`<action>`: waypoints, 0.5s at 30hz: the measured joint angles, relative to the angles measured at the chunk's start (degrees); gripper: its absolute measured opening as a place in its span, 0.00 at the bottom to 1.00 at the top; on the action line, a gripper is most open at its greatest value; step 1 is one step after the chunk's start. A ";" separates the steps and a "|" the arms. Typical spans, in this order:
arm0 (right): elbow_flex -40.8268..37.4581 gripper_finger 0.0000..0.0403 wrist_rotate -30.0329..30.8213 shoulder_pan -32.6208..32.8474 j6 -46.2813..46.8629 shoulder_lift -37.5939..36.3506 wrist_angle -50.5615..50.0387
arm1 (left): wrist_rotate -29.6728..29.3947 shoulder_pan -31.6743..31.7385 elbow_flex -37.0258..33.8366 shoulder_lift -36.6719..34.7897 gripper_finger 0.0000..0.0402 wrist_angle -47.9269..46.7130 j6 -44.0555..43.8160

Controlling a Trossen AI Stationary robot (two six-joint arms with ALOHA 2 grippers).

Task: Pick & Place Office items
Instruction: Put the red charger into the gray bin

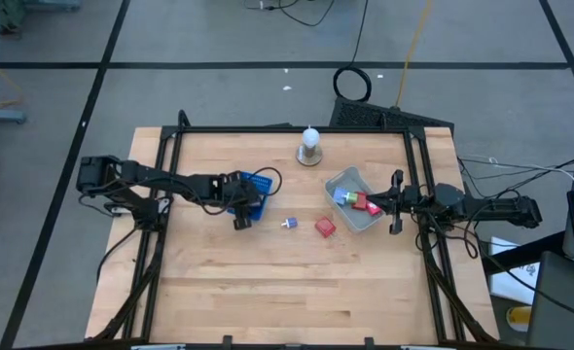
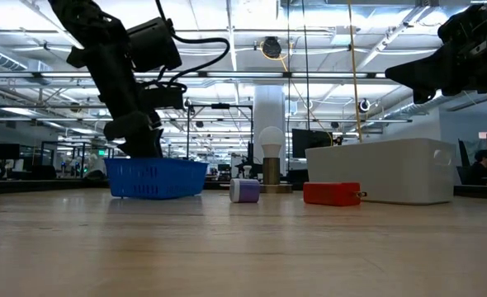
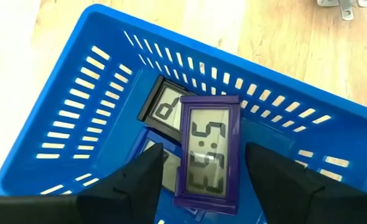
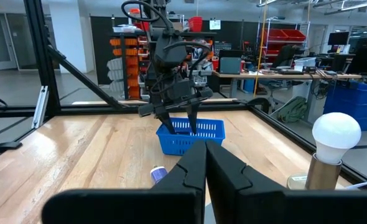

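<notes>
Purple-framed clock lies in your blue basket between the left gripper fingers — spread apart, clear of it. Your right gripper waits pinched closed, empty, beside the grey tray — red block on the table.

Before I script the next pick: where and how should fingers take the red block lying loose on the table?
Grip the red block across its two long flat sides, coming straight down from above. It lies flat and low on the table, with open space all around it, apart from the grey tray.
</notes>
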 joint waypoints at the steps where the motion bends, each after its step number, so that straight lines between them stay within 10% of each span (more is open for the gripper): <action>1: 0.00 0.00 0.00 0.00 0.00 0.00 0.00 | -0.02 0.00 0.00 -0.09 0.57 -0.02 0.54; 15: 0.00 0.00 0.00 0.00 -0.46 0.02 -0.52 | 2.36 -2.57 6.73 -9.81 0.53 -4.57 2.81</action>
